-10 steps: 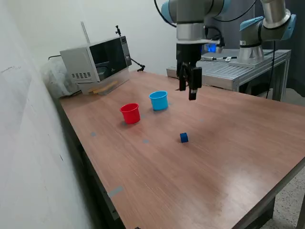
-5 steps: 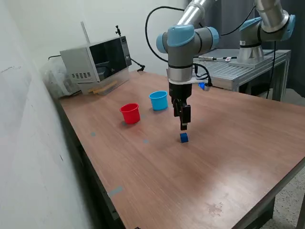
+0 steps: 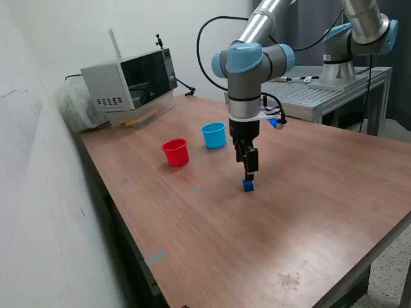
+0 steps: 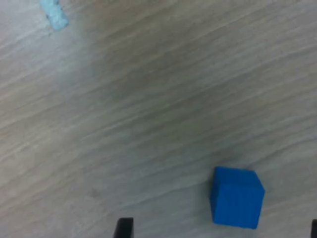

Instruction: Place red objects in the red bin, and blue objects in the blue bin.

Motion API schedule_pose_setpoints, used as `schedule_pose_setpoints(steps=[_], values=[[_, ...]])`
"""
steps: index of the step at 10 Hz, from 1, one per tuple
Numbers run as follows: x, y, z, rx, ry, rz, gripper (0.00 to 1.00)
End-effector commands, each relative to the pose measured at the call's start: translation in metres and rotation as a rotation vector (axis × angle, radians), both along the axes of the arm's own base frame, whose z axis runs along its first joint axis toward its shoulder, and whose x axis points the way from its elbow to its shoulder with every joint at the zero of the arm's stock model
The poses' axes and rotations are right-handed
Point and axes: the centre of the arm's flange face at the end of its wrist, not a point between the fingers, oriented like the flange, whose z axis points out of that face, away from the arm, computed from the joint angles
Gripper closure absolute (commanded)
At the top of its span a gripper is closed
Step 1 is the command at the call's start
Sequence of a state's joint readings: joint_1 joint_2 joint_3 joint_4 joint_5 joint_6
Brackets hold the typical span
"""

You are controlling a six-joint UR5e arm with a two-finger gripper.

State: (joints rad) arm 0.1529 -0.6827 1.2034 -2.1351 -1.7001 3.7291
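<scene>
On a wide wooden desk (image 3: 308, 212) pushed against a white wall, a grey microwave (image 3: 130, 82) sits at the far corner. Over the middle of the desk, a UR5e arm (image 3: 247, 70) with blue joint caps points straight down. Its gripper (image 3: 249, 174) hangs just above a small dark blue cube (image 3: 248, 185), which rests on the desk. Seen from the wrist camera, the cube (image 4: 236, 197) lies between the two dark fingertips (image 4: 124, 227), which stand apart, neither one touching it. Beyond the cube stand two small cups, close together: a red bin (image 3: 175, 153) on the exterior view's left and a light blue bin (image 3: 214, 135) to its right, nearer the arm.
</scene>
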Motion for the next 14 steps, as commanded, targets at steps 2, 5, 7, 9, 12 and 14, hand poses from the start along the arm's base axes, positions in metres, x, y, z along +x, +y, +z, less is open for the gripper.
schedule_pose_setpoints(steps=[2,5,7,9,12,14], values=[[0.001,-0.004,-0.015,-0.001,-0.015,0.005,0.00],[0.003,-0.008,-0.029,-0.004,-0.033,0.016,0.00],[0.002,-0.008,-0.032,-0.004,-0.037,0.021,1.00],[-0.002,-0.008,-0.029,-0.004,-0.028,0.034,1.00],[-0.017,-0.006,-0.010,-0.008,0.006,0.115,1.00],[-0.018,-0.005,0.004,-0.007,0.014,0.162,1.00]])
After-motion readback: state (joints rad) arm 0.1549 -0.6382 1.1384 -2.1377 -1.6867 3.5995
